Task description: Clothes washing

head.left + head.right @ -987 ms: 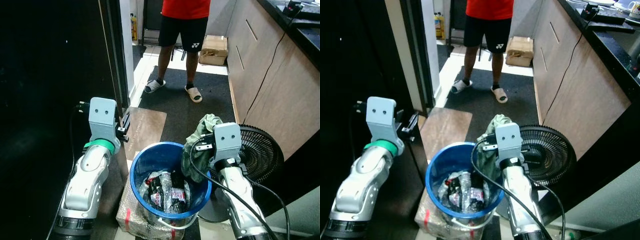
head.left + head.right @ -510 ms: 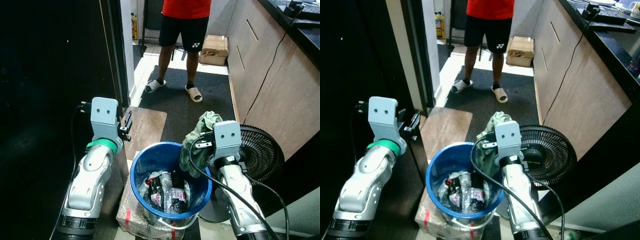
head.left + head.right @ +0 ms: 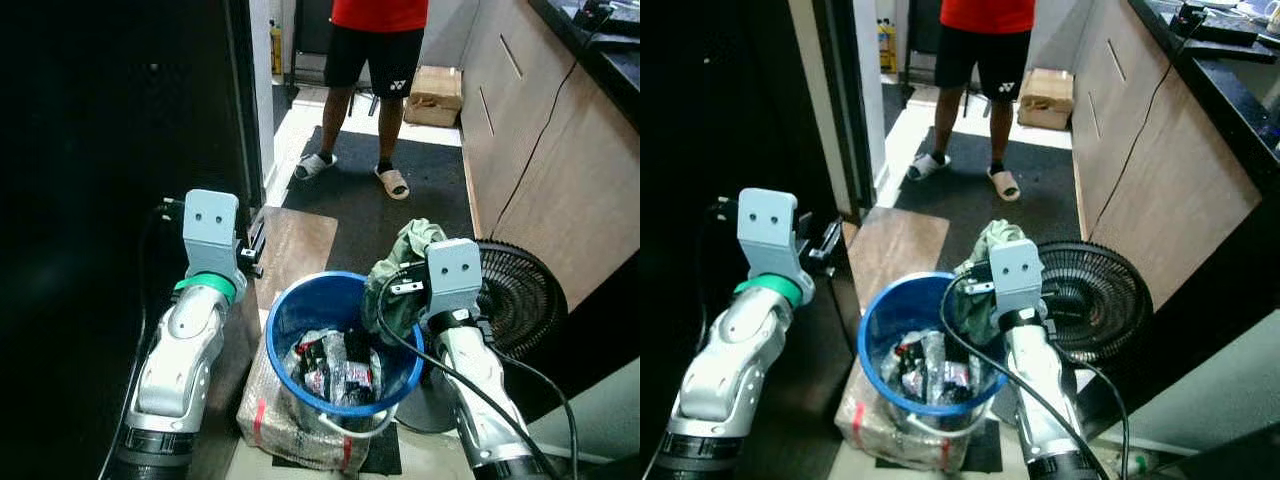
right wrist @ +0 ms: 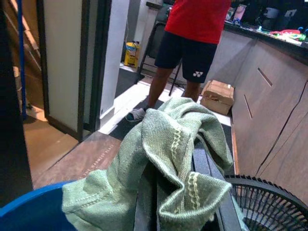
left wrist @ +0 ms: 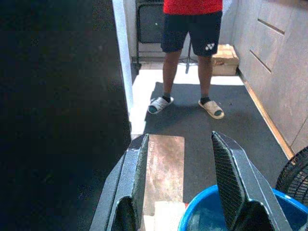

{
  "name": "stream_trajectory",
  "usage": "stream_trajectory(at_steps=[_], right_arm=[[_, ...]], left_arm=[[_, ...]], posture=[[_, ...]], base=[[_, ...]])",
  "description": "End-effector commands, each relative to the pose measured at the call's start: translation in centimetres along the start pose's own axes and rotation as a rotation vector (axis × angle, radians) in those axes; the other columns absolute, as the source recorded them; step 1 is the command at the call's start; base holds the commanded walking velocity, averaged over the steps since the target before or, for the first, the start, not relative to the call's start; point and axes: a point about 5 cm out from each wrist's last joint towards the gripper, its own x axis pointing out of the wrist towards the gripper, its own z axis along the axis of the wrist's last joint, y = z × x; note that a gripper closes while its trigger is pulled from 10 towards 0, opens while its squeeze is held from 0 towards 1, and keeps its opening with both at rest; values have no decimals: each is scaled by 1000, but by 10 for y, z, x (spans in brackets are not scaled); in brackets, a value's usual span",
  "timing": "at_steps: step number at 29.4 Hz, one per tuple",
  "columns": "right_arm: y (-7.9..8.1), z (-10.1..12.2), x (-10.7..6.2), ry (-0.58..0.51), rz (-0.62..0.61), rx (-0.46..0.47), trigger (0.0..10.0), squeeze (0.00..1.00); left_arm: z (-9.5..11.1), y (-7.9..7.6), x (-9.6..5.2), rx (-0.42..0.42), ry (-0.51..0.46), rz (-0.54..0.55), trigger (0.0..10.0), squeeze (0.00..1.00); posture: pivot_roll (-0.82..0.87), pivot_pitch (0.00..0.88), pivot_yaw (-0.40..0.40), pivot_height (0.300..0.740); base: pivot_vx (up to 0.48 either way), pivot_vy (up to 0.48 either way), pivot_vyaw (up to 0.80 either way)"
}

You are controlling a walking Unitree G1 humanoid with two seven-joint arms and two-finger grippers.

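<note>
Dark doorway point(image 3: 110, 150); fingers point(image 4: 153, 207) under cloth point(image 4: 163, 149)

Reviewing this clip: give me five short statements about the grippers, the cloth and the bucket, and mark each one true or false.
1. The right gripper is shut on the green cloth. True.
2. The left gripper holds a garment. False: its fingers are open with nothing between them.
3. The blue bucket has items inside it. True: dark, crumpled items lie at its bottom.
4. The green cloth lies on the floor mat. False: it is held up at the bucket's rim on the robot's right side.
5. A person stands beyond the bucket, on the dark mat. True.
</note>
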Motion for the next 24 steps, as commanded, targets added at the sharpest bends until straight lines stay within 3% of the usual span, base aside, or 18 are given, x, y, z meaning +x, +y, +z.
stream_trajectory(at_steps=[1, 9, 13, 24], right_arm=[[-1, -2, 0, -1, -3, -8, 10000, 0], [-1, -2, 0, -1, -4, -9, 10000, 0], [-2, -3, 0, 1, -5, -6, 10000, 0], [-4, -6, 0, 16, -17, 12, 10000, 0]], left_arm=[[-6, 2, -1, -1, 19, 9, 10000, 0], [-6, 1, -1, 0, 18, 8, 10000, 0], [-5, 2, -1, -1, 17, 11, 10000, 0], [-4, -2, -1, -13, 14, -13, 10000, 0]], posture=[[80, 38, -3, 740], [80, 38, -3, 740], [80, 38, -3, 740], [78, 47, 1, 740]], base=[[-315, 0, 0], [-296, 0, 0], [0, 0, 0], [0, 0, -800]])
